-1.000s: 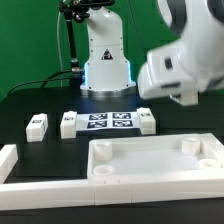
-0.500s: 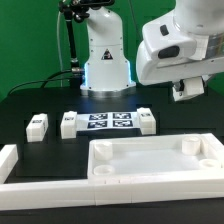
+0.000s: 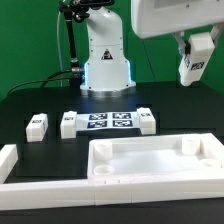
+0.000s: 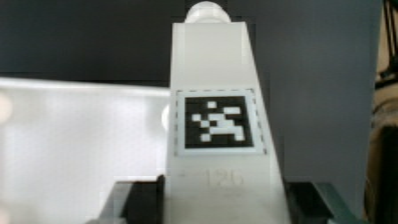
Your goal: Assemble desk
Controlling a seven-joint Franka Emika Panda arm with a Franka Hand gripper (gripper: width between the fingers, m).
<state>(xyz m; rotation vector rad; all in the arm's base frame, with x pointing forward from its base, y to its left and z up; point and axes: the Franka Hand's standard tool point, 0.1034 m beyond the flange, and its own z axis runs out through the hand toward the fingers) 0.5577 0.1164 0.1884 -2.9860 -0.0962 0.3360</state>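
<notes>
My gripper (image 3: 193, 47) hangs high at the exterior view's upper right, shut on a white square desk leg (image 3: 189, 68) with a black-and-white tag. In the wrist view the leg (image 4: 217, 100) stands between my dark fingers (image 4: 150, 203), its tag facing the camera and its rounded peg at the far end. The white tray-like desk tabletop (image 3: 150, 176) lies on the black table at the front right, sockets up. Three more legs rest behind it: one on the left (image 3: 37, 125), one beside the marker board (image 3: 69, 123) and one at its other end (image 3: 146, 121).
The marker board (image 3: 108, 122) lies between two of the legs. A long white border bar (image 3: 45, 187) runs along the front and turns up at the left. The robot base (image 3: 106, 55) stands at the back, with a green backdrop behind it.
The arm has risen and moved toward the exterior view's upper right, carrying the leg up and away from the table. The parts on the table have not moved.
</notes>
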